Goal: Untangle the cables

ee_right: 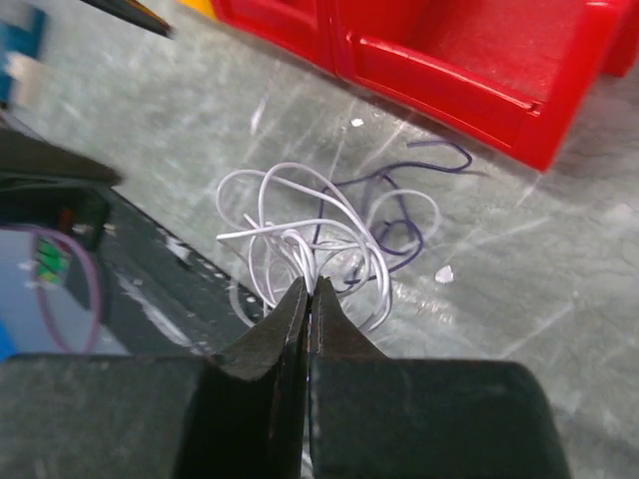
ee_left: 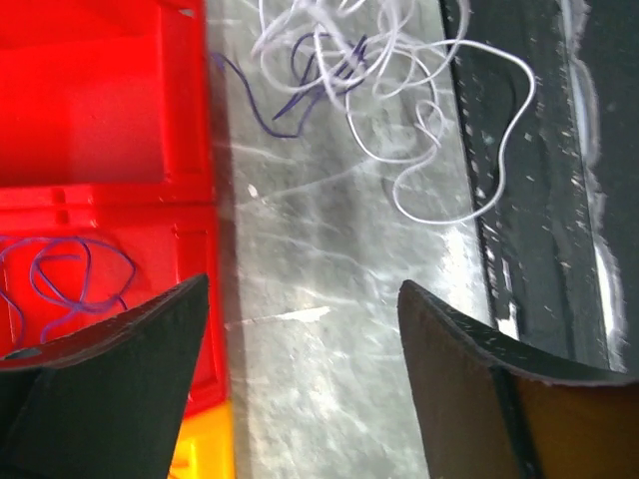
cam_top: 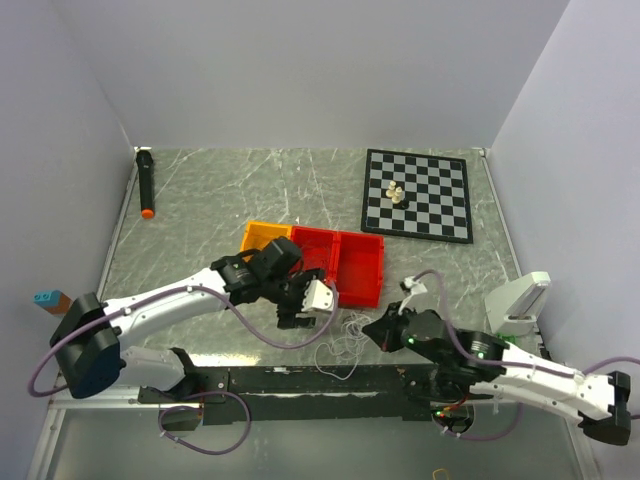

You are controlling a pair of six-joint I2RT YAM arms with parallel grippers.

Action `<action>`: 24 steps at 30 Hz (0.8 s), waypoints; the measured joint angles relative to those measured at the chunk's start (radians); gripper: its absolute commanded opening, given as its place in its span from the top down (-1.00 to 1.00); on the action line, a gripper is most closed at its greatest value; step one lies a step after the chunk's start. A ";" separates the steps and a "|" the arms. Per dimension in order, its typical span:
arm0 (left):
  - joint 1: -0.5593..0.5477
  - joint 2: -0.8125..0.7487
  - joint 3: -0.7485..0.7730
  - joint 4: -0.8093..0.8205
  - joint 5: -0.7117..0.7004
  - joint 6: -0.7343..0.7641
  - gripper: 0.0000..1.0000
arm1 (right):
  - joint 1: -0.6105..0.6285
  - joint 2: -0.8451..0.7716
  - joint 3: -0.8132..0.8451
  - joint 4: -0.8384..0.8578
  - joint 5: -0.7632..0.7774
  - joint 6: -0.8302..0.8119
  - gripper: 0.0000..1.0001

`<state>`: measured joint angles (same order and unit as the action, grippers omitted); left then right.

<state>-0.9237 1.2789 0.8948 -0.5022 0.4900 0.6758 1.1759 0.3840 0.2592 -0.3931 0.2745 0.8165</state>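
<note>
The cables (cam_top: 345,342) lie as a small clump of thin white and dark purple loops on the marble table, between the red bins (cam_top: 345,265) and the black base strip. My right gripper (ee_right: 312,284) is shut, with a strand of the white cable (ee_right: 300,235) pinched at its tips. A purple cable (ee_right: 399,225) winds through the same clump. My left gripper (ee_left: 300,299) hangs open over bare table beside the red bin (ee_left: 100,130), with nothing between its fingers. The clump (ee_left: 389,80) lies just ahead of it. Another purple cable (ee_left: 70,279) lies coiled inside that bin.
A yellow bin (cam_top: 265,236) joins the red ones. A chessboard (cam_top: 417,193) with a few pieces lies at the back right. A black microphone (cam_top: 146,183) lies by the left wall. A white object (cam_top: 520,300) sits at the right edge and a blue block (cam_top: 45,298) at the left.
</note>
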 measured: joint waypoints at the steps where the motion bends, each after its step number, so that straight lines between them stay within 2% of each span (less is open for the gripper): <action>1: -0.001 0.014 -0.001 0.011 0.000 0.007 -0.48 | 0.000 -0.045 0.001 -0.038 0.005 0.016 1.00; 8: -0.002 0.084 0.005 0.176 -0.015 0.000 -0.29 | 0.000 -0.239 0.001 -0.128 -0.058 0.051 1.00; 13: -0.003 0.093 0.005 0.257 0.000 -0.008 -0.47 | 0.000 -0.263 0.003 -0.155 -0.088 0.050 1.00; 18: -0.027 0.111 -0.005 0.259 0.050 0.042 -0.58 | 0.000 -0.266 0.042 -0.208 -0.088 0.040 1.00; 24: -0.068 0.176 -0.010 0.270 0.101 0.079 -0.57 | 0.000 -0.272 0.069 -0.190 -0.091 0.014 1.00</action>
<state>-0.9913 1.4551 0.8845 -0.2321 0.5911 0.7551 1.1759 0.1123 0.3286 -0.5835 0.1837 0.8307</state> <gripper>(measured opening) 0.794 0.017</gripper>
